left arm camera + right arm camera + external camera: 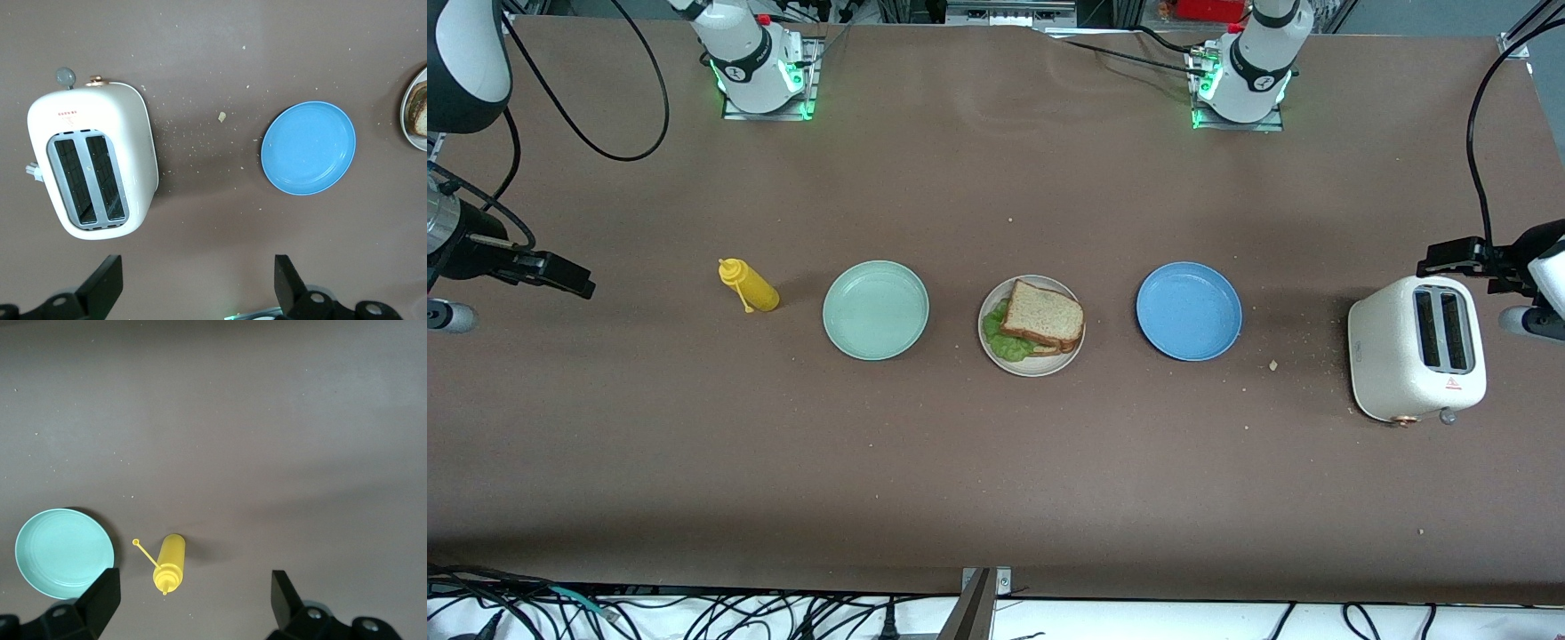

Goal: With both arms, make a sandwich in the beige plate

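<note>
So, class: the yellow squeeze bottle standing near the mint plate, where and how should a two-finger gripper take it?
Probably grip the yellow bottle across its round body, below the narrow nozzle, coming down from above. The right gripper, open and empty, hangs over the table near it; the mint plate stands apart, leaving finger room.

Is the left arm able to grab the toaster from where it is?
Probably yes. The left end effector hangs open right by the toaster, empty, with only bare table and crumbs around it.
</note>
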`<state>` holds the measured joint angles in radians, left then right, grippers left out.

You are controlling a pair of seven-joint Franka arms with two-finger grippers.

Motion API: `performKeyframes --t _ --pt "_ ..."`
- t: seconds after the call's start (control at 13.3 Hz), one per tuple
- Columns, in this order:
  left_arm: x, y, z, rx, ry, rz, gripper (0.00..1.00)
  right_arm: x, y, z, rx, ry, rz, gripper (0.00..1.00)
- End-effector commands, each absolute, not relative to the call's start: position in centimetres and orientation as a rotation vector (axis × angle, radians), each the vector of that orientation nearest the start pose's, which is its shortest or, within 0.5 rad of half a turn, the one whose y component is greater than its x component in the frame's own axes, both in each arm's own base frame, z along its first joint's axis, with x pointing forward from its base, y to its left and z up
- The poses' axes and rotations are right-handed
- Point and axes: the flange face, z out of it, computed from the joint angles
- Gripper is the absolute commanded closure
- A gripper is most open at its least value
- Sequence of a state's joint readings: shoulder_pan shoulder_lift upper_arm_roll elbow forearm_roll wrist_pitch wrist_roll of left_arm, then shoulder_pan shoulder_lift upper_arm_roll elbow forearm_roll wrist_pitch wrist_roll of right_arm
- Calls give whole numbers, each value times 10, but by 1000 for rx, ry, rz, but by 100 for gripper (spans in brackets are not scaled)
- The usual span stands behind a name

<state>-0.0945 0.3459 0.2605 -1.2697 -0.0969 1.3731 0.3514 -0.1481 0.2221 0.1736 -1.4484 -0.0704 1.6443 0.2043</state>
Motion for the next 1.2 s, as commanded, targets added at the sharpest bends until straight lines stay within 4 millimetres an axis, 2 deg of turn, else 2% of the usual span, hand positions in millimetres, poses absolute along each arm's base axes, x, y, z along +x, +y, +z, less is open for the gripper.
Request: performKeyframes --t 0.0,0.15,0.3,0.45,0.68,0.9,1.13 --pt "613 56 554 -3167 311 307 0 622 -1 568 -3151 304 9 0" --pt "602 36 558 -3173 299 299 0 622 0 568 -3139 304 14 0" --pt "581 30 558 -3181 308 241 0 622 0 567 -3139 302 16 0" --pt "570 20 556 -3182 297 188 0 622 0 567 -3139 297 16 0" --pt "556 9 575 -3116 342 115 0 623 2 566 -3140 290 19 0" --pt "555 12 592 -3112 321 3 0 623 2 566 -3141 290 19 0" --pt "555 13 594 -3109 316 -9 0 623 2 566 -3139 297 19 0"
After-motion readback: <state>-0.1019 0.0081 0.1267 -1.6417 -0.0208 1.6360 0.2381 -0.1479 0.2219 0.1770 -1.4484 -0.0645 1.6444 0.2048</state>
